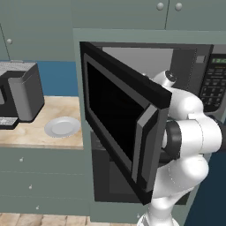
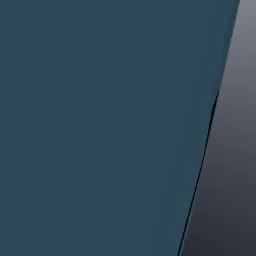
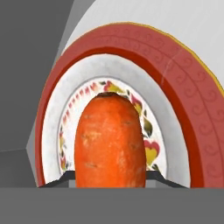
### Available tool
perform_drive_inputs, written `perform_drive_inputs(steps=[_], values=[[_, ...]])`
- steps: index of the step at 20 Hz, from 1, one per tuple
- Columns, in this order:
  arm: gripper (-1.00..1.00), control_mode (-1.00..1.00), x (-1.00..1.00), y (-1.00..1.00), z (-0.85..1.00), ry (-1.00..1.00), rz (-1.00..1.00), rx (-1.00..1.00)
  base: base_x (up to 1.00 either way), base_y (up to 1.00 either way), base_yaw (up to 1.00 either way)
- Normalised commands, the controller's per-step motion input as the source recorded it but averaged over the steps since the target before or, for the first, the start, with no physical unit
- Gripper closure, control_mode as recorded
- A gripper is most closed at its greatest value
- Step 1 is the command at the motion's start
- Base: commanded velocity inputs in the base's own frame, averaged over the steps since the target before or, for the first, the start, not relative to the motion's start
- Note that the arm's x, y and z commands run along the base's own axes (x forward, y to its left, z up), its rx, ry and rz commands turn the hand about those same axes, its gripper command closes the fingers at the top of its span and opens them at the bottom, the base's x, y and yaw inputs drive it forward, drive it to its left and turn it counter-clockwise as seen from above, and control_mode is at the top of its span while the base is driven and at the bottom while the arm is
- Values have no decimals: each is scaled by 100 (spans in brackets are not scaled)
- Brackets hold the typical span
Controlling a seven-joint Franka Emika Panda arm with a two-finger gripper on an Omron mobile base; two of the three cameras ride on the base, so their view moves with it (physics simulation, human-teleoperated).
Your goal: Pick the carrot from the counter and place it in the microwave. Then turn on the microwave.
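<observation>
Carrot (image 3: 110, 142), red-rimmed plate (image 3: 192, 131) behind; microwave (image 1: 132, 119) door open

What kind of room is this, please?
Most likely a kitchen: a built-in microwave with its door open, a beige counter with a grey plate on it, and grey-green cabinets above.

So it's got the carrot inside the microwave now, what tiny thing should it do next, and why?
Probably ease down a little and open its fingers. In the hand view the gripper is shut on the carrot, right over a red-rimmed patterned plate. The arm reaches past the open door of the microwave, so releasing there should finish the placing.
</observation>
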Motion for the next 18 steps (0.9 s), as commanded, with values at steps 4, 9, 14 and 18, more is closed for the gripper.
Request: perform_drive_inputs(steps=[4,9,14,18], values=[[100,-100,10,0,-6,1,0,0,0,0,0],[100,-100,15,0,0,0,0,0,0,0,0],[-100,-100,6,0,0,3,0,0,0,0,0],[-100,-100,0,0,0,0,0,0,0,0,0]])
